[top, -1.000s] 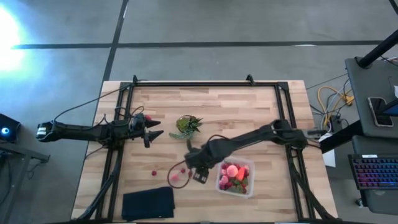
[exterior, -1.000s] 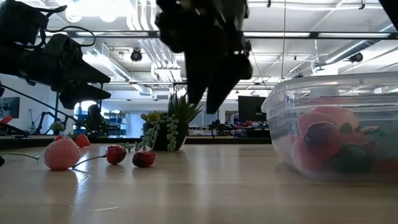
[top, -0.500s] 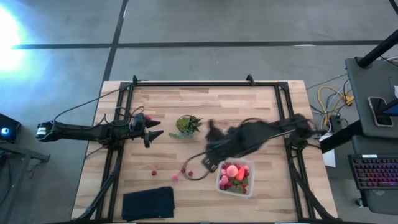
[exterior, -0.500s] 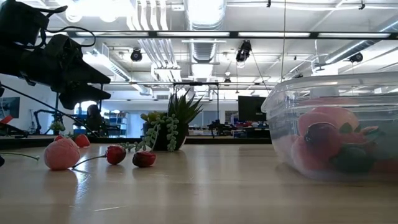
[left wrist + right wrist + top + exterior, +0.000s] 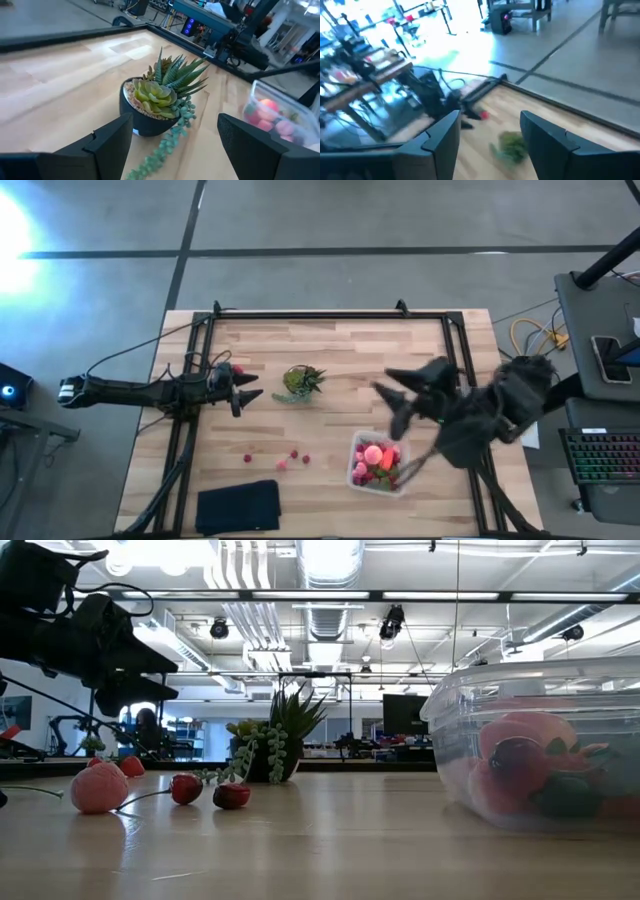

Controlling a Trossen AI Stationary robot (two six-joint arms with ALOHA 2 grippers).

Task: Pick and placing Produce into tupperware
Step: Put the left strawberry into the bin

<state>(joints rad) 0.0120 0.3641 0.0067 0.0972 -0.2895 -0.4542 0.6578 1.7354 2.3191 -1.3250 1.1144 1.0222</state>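
potted succulent (image 5: 159, 97), tupperware (image 5: 283, 116) beyond

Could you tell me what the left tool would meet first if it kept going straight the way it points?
Probably the potted succulent: it sits directly ahead of the open left tool, with bare table between them.

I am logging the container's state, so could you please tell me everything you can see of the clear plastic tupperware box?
The clear plastic tupperware box is roughly square with rounded corners and a thicker rim, open with no lid on it. It sits upright on the light wooden table, near the front edge on the right arm's side. Through its see-through wall show a peach-pink round piece, an orange-red piece, darker red berries and some green. No end effector touches it.
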